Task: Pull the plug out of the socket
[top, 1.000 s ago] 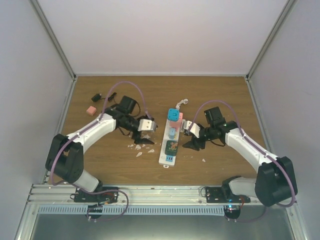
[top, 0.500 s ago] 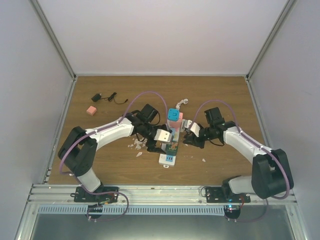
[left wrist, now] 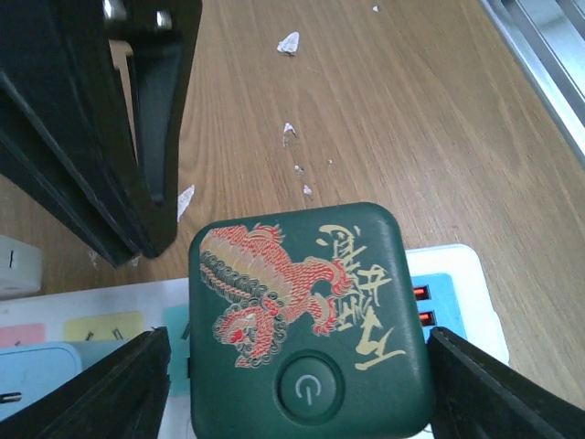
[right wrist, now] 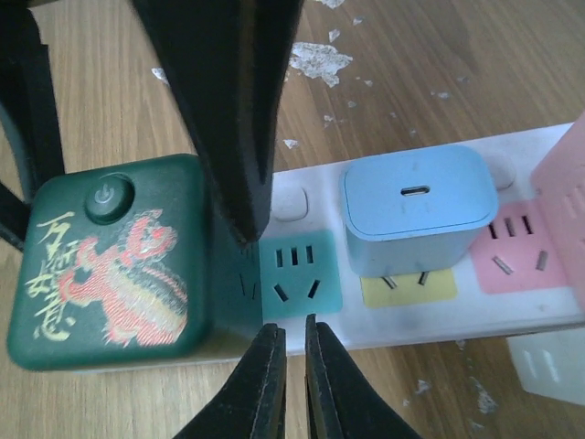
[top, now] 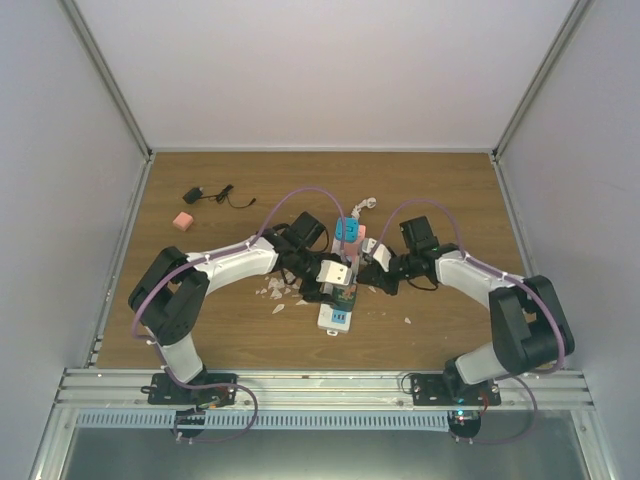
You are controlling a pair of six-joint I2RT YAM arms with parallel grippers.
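The socket (top: pixel 337 319) is a long white power strip lying mid-table, its teal face (right wrist: pixel 297 270) bare. A dark green plug (left wrist: pixel 306 320) with a red dragon and a power button sits in the socket near its front end (right wrist: pixel 101 265). My left gripper (left wrist: pixel 297 366) straddles this plug from above. Its right finger (left wrist: pixel 494 393) is at the plug's side, and the left finger (left wrist: pixel 110 393) stands a sliver off. My right gripper (right wrist: pixel 294 334) is shut and empty, its tips at the strip's edge beside the plug.
A light-blue adapter (right wrist: pixel 416 206) is plugged in next to the teal face, and a blue cube (top: pixel 347 228) sits further back. The coiled white cord (top: pixel 365 204) lies at the far end. White scraps (top: pixel 280 293), a pink block (top: pixel 182 221) and a black cable (top: pixel 208 195) lie to the left.
My left arm swung right over the strip and its jaws narrowed around the green plug. My right gripper moved left to the strip's edge and closed.
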